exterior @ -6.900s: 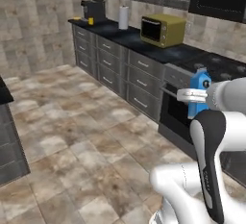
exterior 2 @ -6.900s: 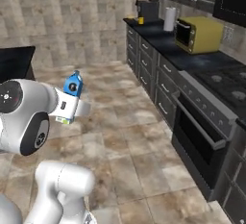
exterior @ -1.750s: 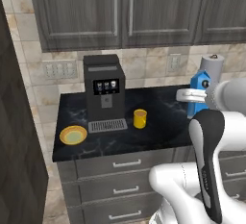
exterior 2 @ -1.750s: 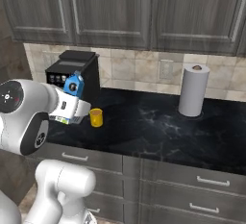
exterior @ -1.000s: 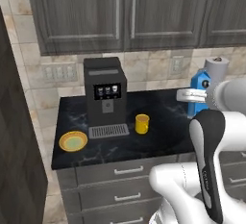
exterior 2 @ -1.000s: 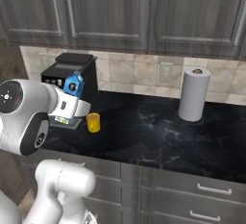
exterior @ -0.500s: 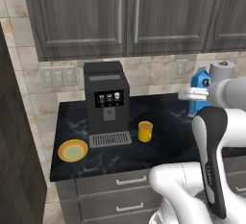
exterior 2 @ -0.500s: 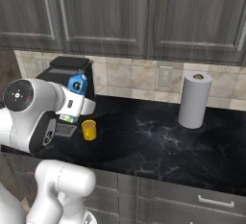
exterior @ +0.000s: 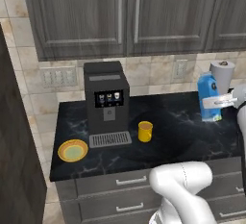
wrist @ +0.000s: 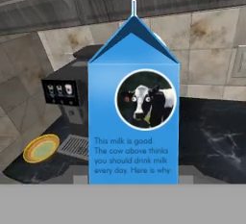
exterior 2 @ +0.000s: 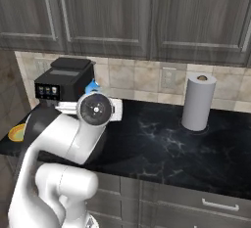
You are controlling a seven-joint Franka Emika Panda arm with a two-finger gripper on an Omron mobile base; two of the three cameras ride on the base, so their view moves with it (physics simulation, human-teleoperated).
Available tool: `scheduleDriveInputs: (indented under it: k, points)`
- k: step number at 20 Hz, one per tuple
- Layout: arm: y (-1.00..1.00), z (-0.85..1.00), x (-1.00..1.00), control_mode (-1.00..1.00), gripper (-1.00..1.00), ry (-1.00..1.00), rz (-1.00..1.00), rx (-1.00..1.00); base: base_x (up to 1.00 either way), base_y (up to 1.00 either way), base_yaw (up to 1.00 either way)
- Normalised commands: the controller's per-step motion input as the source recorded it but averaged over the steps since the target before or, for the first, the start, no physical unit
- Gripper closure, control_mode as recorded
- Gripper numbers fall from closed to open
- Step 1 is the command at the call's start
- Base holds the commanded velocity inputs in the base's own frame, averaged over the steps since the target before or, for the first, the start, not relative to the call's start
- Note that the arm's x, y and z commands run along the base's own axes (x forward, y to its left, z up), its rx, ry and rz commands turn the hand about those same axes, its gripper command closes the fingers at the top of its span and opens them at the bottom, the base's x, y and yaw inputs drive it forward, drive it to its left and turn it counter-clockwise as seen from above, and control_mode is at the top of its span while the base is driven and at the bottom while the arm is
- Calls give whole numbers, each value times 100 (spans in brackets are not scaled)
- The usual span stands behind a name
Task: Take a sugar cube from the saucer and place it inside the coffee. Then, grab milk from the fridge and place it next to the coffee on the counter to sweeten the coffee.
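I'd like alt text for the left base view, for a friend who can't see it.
A blue milk carton, gripped by the robot's fingers, is held above the right end of a black counter. Further left stand a yellow mug, a black coffee machine and a yellow saucer, under dark wall cabinets.

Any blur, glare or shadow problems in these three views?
Left base view: evenly lit, soft shadow under the mug. Right base view: the arm hides most of the milk carton. Hand view: carton sharp and filling the centre, its small print readable, no glare.
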Motion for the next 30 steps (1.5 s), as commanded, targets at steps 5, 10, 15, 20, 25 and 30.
scheduleDriveInputs:
  k: [5, 10, 15, 20, 25, 30]
  points:
    - [-7, -25, 20, -100, 100, 1, 40, 7, 0, 0, 0]
    - [0, -35, 18, -100, 100, -2, 26, 8, 0, 0, 0]
    - [0, -49, 10, -100, 100, -9, 18, 10, 0, 0, 0]
    - [0, -45, 18, -100, 100, -11, 9, 17, 0, 0, 0]
    - [4, -41, 43, -100, 100, -10, 0, 17, 0, 0, 0]
    - [6, -17, 62, -100, 100, -3, 0, -1, 0, 0, 0]
